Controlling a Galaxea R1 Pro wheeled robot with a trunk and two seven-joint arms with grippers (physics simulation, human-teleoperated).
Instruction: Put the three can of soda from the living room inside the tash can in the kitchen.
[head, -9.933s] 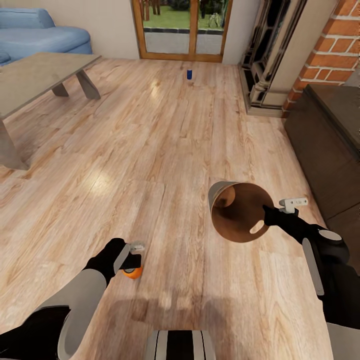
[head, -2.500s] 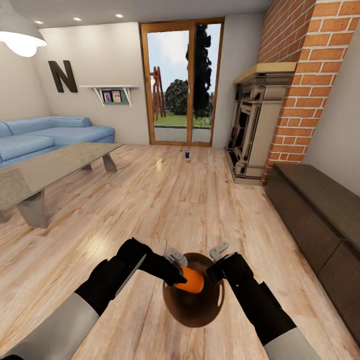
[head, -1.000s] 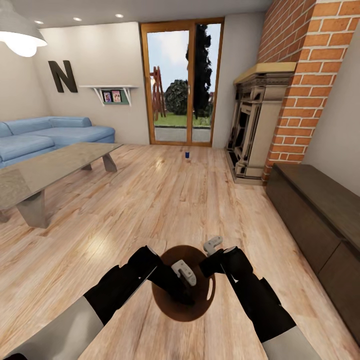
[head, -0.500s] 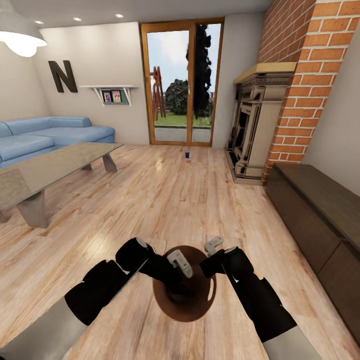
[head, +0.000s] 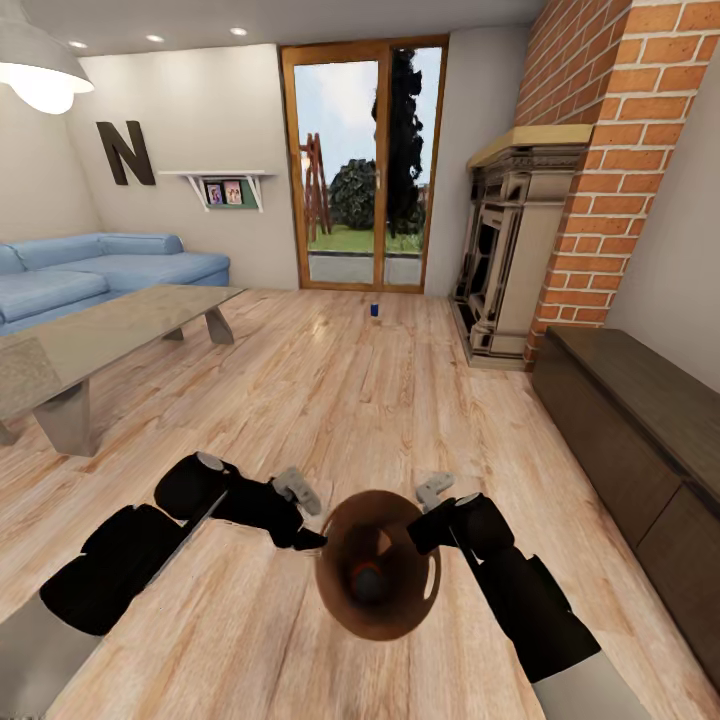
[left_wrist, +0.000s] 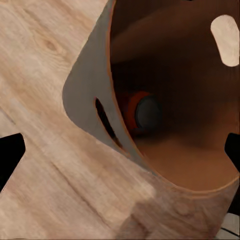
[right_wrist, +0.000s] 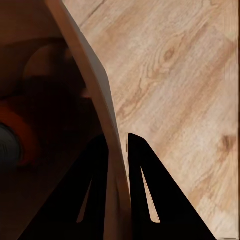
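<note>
My left gripper (head: 305, 515) is hanging open with nothing in it, just beside the left side of the tash can (head: 345, 590), and the orange can of soda (left_wrist: 136, 111) is standing upright at the bottom of the bin. My right gripper (right_wrist: 117, 150) is pinched onto the bin's rim, holding it above the wood-plank floor (head: 330, 400). The dark blue can of soda (head: 374, 310) is way off, upright on the floor near the glass doors (head: 365, 160)
</note>
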